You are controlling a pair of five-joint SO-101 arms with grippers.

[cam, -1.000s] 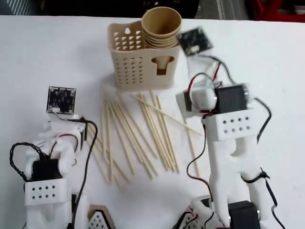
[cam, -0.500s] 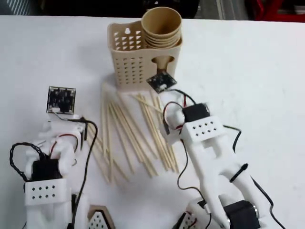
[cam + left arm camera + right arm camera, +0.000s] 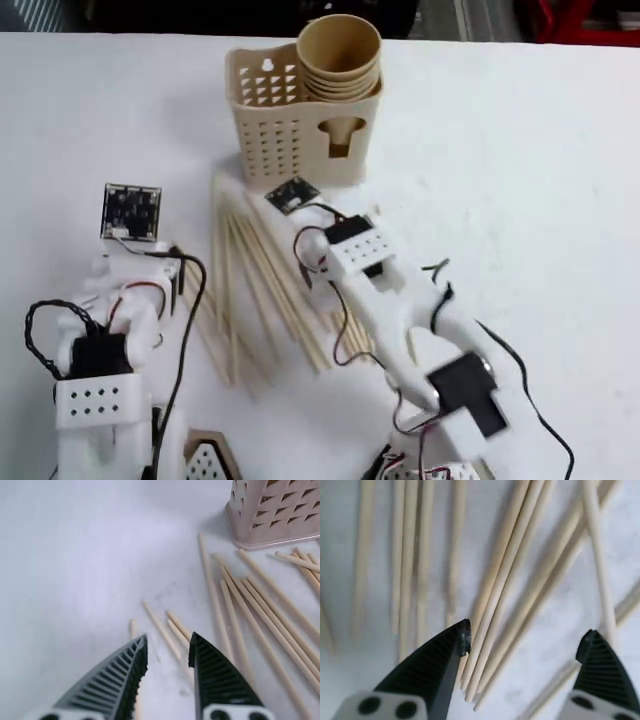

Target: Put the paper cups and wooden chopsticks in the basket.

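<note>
Wooden chopsticks (image 3: 262, 290) lie loose in a fanned heap on the white table (image 3: 530, 150), just in front of the perforated beige basket (image 3: 290, 130); none of them is in the basket. Paper cups (image 3: 340, 55), nested in one stack, stand upright inside the basket at its end on the right arm's side, their rims rising above its rim.

From above, the right arm (image 3: 385, 290) lies across the heap and hides part of it, with its small wrist circuit board (image 3: 291, 195) close to the basket's front wall. The right wrist view gives what the arm conceals from above: the right gripper (image 3: 526, 635) spread wide directly over the sticks, one black ribbed fingertip (image 3: 462, 632) above a cluster of parallel sticks and the other beyond them; whether the tips touch the wood cannot be told.

The left arm (image 3: 105, 320) stands at the heap's outer edge, well apart from the basket; its own view shows the left gripper (image 3: 167, 647) with a narrow gap between its jaws, holding nothing, above the near ends of a few short-looking sticks, and the basket's lower corner (image 3: 280, 520) farther off.

Black and red cables (image 3: 175, 330) loop around both arms.
</note>
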